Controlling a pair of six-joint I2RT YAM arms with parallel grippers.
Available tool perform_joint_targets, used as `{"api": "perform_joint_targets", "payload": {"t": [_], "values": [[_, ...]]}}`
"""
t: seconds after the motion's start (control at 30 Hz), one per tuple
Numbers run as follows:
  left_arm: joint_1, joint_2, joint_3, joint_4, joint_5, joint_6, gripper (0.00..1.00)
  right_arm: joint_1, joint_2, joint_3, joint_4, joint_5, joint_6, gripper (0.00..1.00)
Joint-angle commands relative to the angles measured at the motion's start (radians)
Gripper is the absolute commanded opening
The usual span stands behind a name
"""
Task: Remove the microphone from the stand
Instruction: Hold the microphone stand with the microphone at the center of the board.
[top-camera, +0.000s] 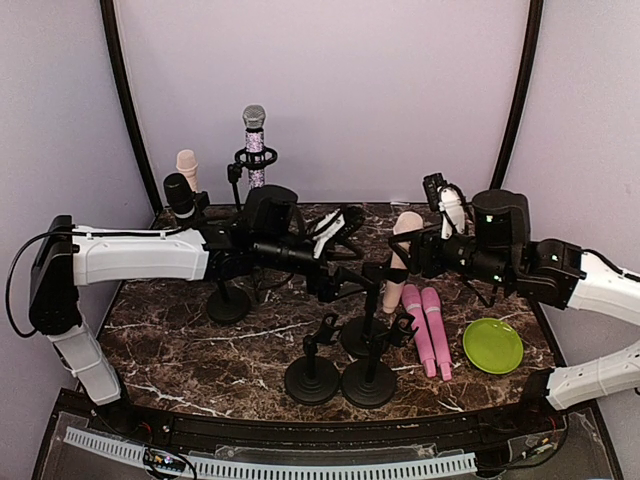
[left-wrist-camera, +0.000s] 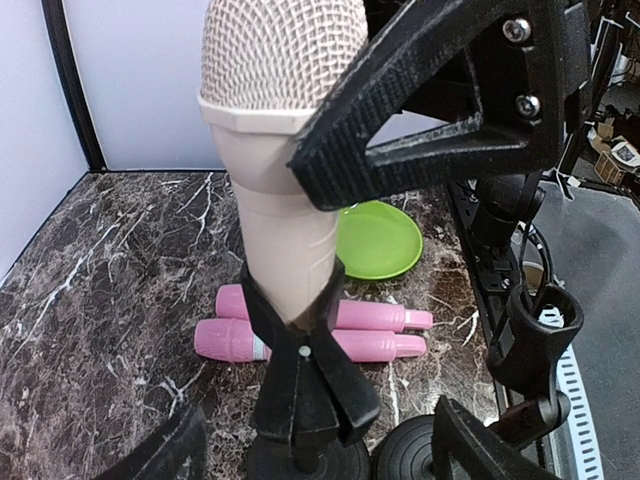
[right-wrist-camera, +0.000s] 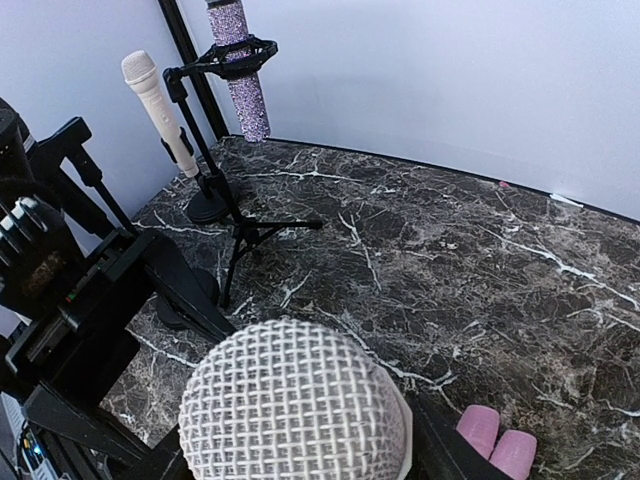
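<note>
A: Where is the beige microphone (left-wrist-camera: 275, 190)?
B: It sits head up in the black clip (left-wrist-camera: 300, 340) of its stand (left-wrist-camera: 305, 410), near the middle of the marble surface (right-wrist-camera: 450, 250).
A: And the right tool (top-camera: 408, 250)?
B: Around the microphone's body, above the clip. One finger lies across the handle in the left wrist view, and the mesh head fills the bottom of the right wrist view. Whether it is actually pinching, I cannot tell.
A: The left tool (top-camera: 343, 255)?
B: Spread wide and holding nothing, just left of the stand.
A: What's to the stand's right?
B: Two pink microphones (left-wrist-camera: 320, 330) lying flat side by side, then a lime-green plate (left-wrist-camera: 385, 240). At the far edge, a glittery microphone (right-wrist-camera: 238, 75) on a tripod.
</note>
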Motion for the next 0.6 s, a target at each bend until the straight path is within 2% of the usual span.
{"api": "perform_joint_targets", "payload": {"t": [0.0, 0.3, 0.57], "values": [[-0.021, 0.004, 0.023, -0.037, -0.028, 0.039, 0.80, 0.009, 0.008, 0.043, 0.058, 0.022, -0.010, 0.58], [-0.063, 0.007, -0.010, 0.017, -0.144, 0.010, 0.80, 0.011, 0.001, 0.041, 0.061, 0.053, 0.000, 0.44], [-0.077, -0.006, -0.042, 0.075, -0.212, -0.045, 0.81, 0.016, -0.008, 0.021, 0.076, 0.067, 0.018, 0.27]]}}
